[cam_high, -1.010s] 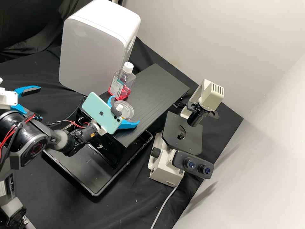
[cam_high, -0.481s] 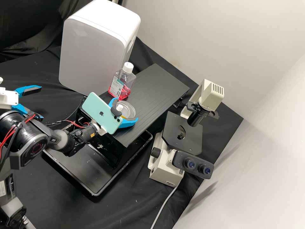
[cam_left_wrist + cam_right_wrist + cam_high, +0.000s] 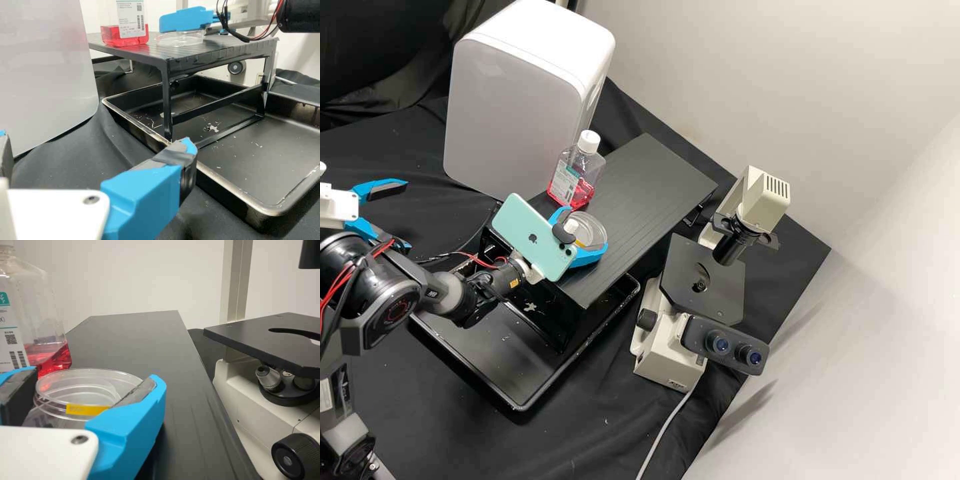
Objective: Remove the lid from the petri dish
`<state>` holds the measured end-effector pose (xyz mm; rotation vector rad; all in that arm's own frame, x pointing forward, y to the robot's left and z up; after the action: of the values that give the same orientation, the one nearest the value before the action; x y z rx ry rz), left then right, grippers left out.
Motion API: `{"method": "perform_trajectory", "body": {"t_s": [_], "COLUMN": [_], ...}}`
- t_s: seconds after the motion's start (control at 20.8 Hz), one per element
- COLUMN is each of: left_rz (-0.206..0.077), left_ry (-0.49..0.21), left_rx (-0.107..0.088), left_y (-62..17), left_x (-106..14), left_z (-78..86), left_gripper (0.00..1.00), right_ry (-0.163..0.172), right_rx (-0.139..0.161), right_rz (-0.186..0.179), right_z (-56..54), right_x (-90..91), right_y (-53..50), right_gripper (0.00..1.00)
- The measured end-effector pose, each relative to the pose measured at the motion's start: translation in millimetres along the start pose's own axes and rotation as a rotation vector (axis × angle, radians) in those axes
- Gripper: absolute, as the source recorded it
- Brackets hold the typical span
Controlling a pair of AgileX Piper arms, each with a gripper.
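A clear petri dish (image 3: 588,227) with a lid sits near the front corner of the raised black platform (image 3: 653,180). My right gripper (image 3: 583,231) comes in from the left and is shut on the lid, one blue finger on each side. In the right wrist view the dish (image 3: 85,390) sits between the two pads, a yellow label on its side wall. My left gripper (image 3: 377,210) hangs open over the black cloth at the far left, nothing between its fingers (image 3: 165,170). From there the dish (image 3: 185,37) shows far off on the platform.
A bottle of red liquid (image 3: 573,175) stands on the platform just behind the dish. A tall white box (image 3: 520,93) rises behind that. A microscope (image 3: 707,293) stands to the right. The platform stands in a black tray (image 3: 513,393).
The right gripper's fingers closed slightly further inward around the dish lid. The left arm stayed put.
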<state>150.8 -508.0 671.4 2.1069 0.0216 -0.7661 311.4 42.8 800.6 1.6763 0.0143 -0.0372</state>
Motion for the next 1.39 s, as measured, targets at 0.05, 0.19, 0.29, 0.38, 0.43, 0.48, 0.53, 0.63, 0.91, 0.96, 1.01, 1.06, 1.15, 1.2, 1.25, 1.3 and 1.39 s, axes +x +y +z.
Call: {"method": "perform_trajectory", "body": {"t_s": [0.05,0.19,0.29,0.38,0.43,0.48,0.53,0.63,0.91,0.96,1.01,1.06,1.15,1.2,1.25,1.3,1.39], "left_rz": [0.0,0.0,-0.006,-0.013,-0.015,-0.017,-0.017,-0.017,-0.017,-0.018,-0.019,-0.019,-0.019,-0.019,-0.019,-0.019,-0.019], "left_ry": [0.0,0.0,0.002,0.004,0.004,0.005,0.005,0.005,0.005,0.003,0.0,0.001,0.001,0.001,0.001,0.001,0.001], "left_rx": [0.0,0.0,0.002,0.004,0.005,0.006,0.006,0.006,0.006,0.006,0.007,0.007,0.007,0.007,0.007,0.007,0.007], "left_y": [0.0,0.0,-1.2,-2.7,-3.2,-3.7,-3.7,-3.7,-3.7,-3.8,-4.0,-4.0,-4.0,-4.0,-4.0,-4.0,-4.0], "left_x": [0.0,0.0,0.4,0.8,1.0,1.1,1.1,1.1,1.1,1.0,0.9,1.0,1.0,1.0,1.0,1.0,1.0], "left_z": [0.0,0.0,-0.2,-0.5,-0.6,-0.7,-0.7,-0.7,-0.7,-0.3,0.4,0.2,0.2,0.2,0.2,0.2,0.2], "left_gripper": [1.0,1.0,1.0,1.0,1.0,1.0,1.0,1.0,1.0,1.0,1.0,1.0,1.0,1.0,1.0,1.0,1.0], "right_ry": [0.0,0.0,0.002,0.003,0.004,0.005,0.007,0.01,0.079,0.088,0.098,0.1,0.101,0.104,0.109,0.114,0.139], "right_rx": [0.002,0.014,0.019,0.021,0.021,0.021,0.021,0.021,-0.014,-0.021,-0.026,-0.029,-0.043,-0.052,-0.057,-0.065,-0.069], "right_rz": [0.0,0.0,-0.002,-0.004,-0.006,-0.007,-0.007,-0.01,-0.005,0.007,0.019,0.03,0.051,0.059,0.066,0.072,0.068], "right_z": [0.0,0.0,-0.5,-0.9,-1.4,-1.7,-2.1,-3.4,-17.4,-19.6,-21.6,-22.1,-23.3,-24.4,-26.0,-27.1,-31.8], "right_x": [0.0,0.0,0.0,-0.1,-0.1,-0.2,-1.3,-6.4,-25.8,-27.3,-28.6,-29.5,-31.9,-33.6,-35.6,-37.4,-39.8], "right_y": [0.0,0.0,-0.6,-1.1,-1.7,-2.1,-2.0,-2.0,-4.9,-4.9,-4.9,-5.1,-6.8,-8.1,-9.1,-10.2,-15.2], "right_gripper": [0.0,0.0,0.0,0.0,0.0,0.0,0.0,0.0,0.0,0.0,0.0,0.0,0.0,0.0,0.0,0.0,0.0]}}
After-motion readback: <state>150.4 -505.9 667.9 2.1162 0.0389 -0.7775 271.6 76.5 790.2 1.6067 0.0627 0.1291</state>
